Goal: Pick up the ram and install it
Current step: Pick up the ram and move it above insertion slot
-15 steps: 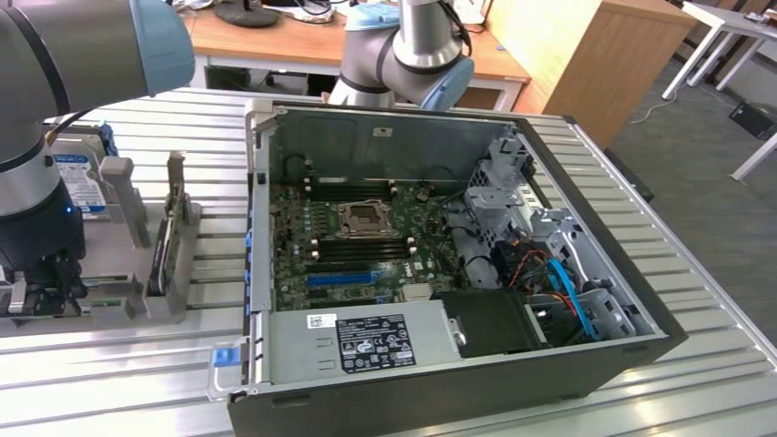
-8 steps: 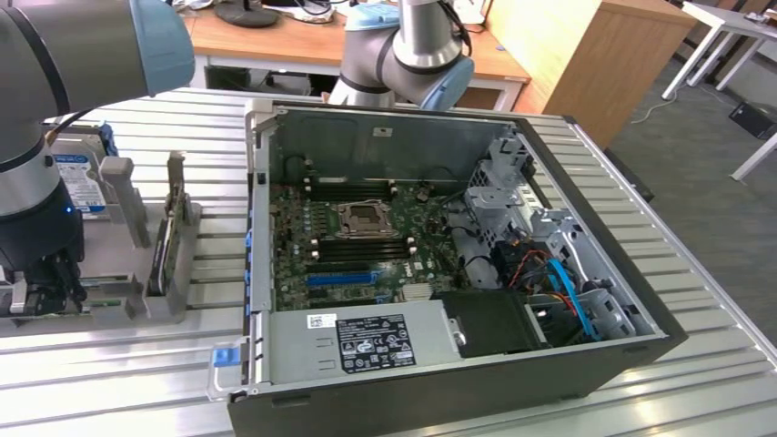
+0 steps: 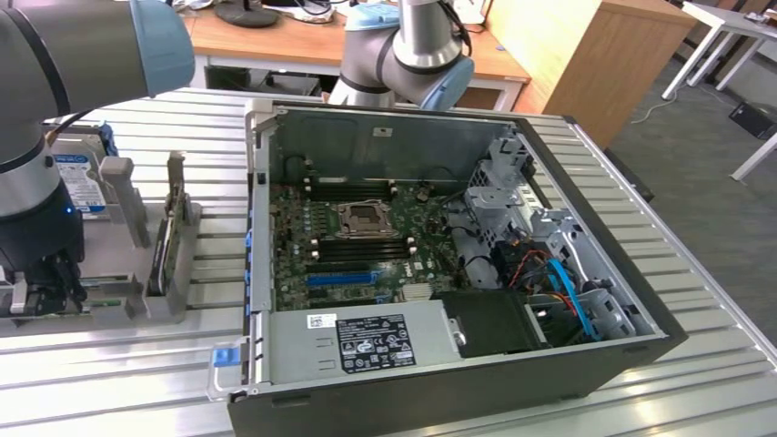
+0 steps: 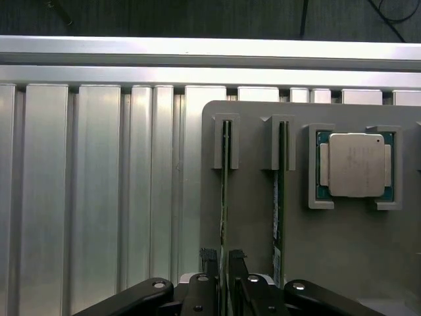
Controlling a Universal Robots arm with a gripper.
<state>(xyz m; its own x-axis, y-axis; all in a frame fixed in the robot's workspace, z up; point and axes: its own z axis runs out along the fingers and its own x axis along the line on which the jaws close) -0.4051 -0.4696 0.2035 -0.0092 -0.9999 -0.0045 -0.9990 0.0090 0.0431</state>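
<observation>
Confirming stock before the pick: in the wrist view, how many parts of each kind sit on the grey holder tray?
RAM sticks, standing on edge in slots: 2
CPU: 1
Total on the grey holder tray: 3

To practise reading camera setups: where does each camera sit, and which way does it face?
Exterior view: raised beside the ribbed aluminium table, looking down into the open black computer case; grey arm shows.
Wrist view: on the wrist, looking down at a thin green ram stick in a grey holder block; black tool shows.
Shared: table, holder block.
</observation>
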